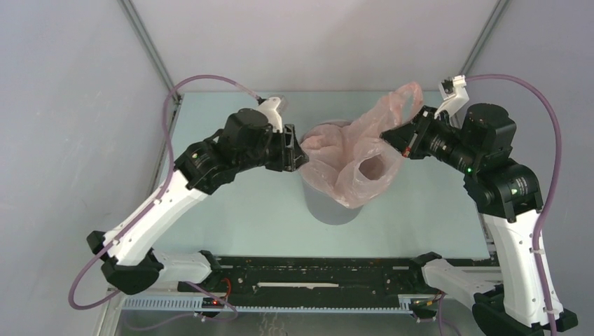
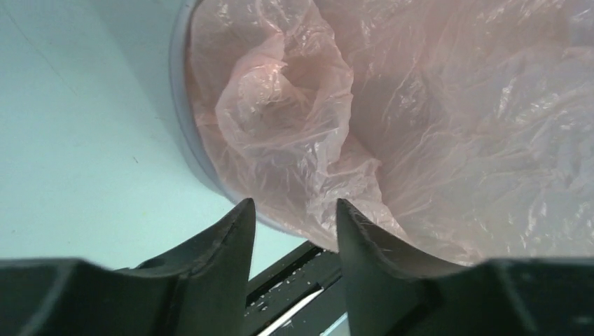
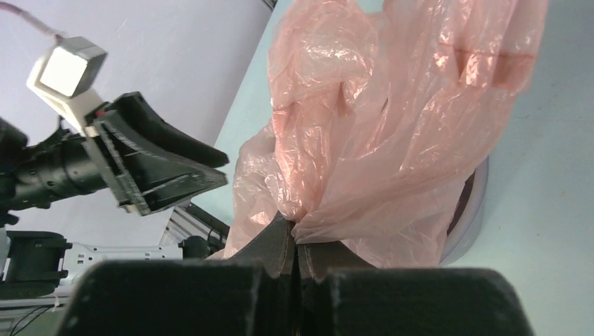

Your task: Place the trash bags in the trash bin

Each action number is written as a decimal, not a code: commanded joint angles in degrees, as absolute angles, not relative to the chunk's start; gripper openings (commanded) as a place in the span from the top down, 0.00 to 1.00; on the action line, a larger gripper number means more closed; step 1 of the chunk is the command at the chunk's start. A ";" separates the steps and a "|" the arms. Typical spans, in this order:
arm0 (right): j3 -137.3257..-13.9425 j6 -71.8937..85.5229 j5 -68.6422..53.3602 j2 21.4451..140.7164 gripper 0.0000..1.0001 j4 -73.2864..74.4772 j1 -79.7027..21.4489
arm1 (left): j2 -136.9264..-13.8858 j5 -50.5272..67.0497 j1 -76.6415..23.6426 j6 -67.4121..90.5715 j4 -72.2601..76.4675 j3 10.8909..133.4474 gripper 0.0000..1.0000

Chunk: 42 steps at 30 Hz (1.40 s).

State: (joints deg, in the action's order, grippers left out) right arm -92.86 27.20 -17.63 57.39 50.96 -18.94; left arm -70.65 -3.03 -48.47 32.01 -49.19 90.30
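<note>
The table (image 1: 245, 217) carries one grey bin (image 1: 329, 208), standing upright near its middle between the two arms, where either can reach its mouth. Over the bin lies the pink bag (image 1: 350, 157). Part of the film is bunched down inside the opening and some drapes over the near rim, while the rest rises in a loose sheet towards the right and far side, outside the bin. That sheet stands up only because the right gripper (image 3: 298, 245) has its fingers pressed together on a pinch of film, holding it above and just beside the bin's right rim. If it let go there, the floppy plastic would probably slump partly outside. The left gripper (image 2: 294, 208) sits at the opposite rim, just beside the film-filled edge, its fingers parted with nothing between them. It looks placed to push or pin the plastic down on that side, though whether it touches the film cannot be told. By my reading the job is partway done, as the raised portion is not yet brought over the mouth and tucked in.
</note>
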 commanded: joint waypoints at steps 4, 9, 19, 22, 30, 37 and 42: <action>-92.95 27.59 -20.62 58.25 1.00 48.31 -19.56 | -83.38 2.75 -50.26 31.36 -42.72 96.52 0.72; -90.93 28.99 -19.87 58.02 1.00 46.65 -20.82 | -93.50 1.61 -51.01 29.09 -46.96 102.23 0.76; -93.54 23.77 -18.84 63.59 1.00 46.74 -23.09 | -88.17 0.15 -49.68 27.34 -48.90 102.86 0.52; -93.08 23.40 -18.55 65.39 1.00 44.42 -23.88 | -83.29 0.80 -48.30 29.64 -47.45 101.57 0.52; -91.55 21.12 -17.46 71.57 1.00 40.97 -26.89 | -69.46 7.24 -41.33 37.32 -45.25 93.00 0.39; -83.64 20.25 -14.09 73.08 1.00 37.93 -30.10 | -65.49 13.88 -38.08 42.06 -40.03 88.14 0.29; -81.48 21.87 -12.49 72.58 1.00 38.32 -28.66 | -67.46 21.50 -39.65 48.24 -28.13 82.45 0.30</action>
